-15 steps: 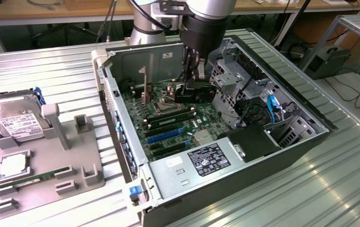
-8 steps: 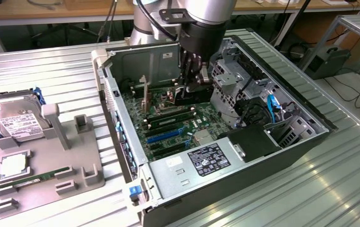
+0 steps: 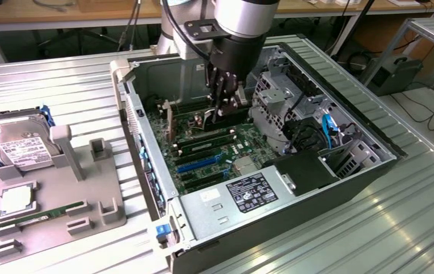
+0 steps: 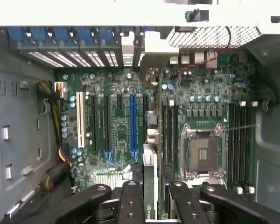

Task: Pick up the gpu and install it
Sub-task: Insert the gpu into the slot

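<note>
One grip: my gripper (image 4: 150, 186) clenched on the gpu (image 4: 150, 175), edge-on, near the blue slot (image 4: 133, 121).
Risk: pressed off-line, its contacts may jam.

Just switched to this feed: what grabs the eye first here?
The arm reaches down into the open computer case, its tool gripping the gpu edge-on over the motherboard, near the blue slot. On the exterior view's left, a grey fixture holds a hard drive.
</note>
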Controlling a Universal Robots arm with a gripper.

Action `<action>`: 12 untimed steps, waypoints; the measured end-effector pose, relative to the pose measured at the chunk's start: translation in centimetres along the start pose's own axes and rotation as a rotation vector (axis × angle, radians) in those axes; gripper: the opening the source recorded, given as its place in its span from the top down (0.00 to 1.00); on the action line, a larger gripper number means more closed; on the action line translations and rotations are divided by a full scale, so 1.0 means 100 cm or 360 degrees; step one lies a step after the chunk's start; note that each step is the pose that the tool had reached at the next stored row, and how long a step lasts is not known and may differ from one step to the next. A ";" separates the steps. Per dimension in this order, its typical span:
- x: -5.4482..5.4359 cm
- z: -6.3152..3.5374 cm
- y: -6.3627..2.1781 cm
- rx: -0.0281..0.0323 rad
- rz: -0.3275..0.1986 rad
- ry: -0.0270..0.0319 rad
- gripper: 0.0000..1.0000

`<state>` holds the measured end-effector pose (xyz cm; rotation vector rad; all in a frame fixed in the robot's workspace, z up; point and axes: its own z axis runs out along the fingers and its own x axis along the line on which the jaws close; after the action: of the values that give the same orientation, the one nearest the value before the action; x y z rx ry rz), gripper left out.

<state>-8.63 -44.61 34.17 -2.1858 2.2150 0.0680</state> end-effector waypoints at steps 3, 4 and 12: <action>0.003 0.0010 0.0026 -0.00072 0.0000 -0.00001 0.74; 0.005 0.0012 0.0027 -0.00082 0.0000 -0.00001 0.74; 0.016 0.0119 0.0039 -0.00285 0.0002 -0.00001 0.74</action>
<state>-9.05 -46.12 32.90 -2.1937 2.2242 0.0882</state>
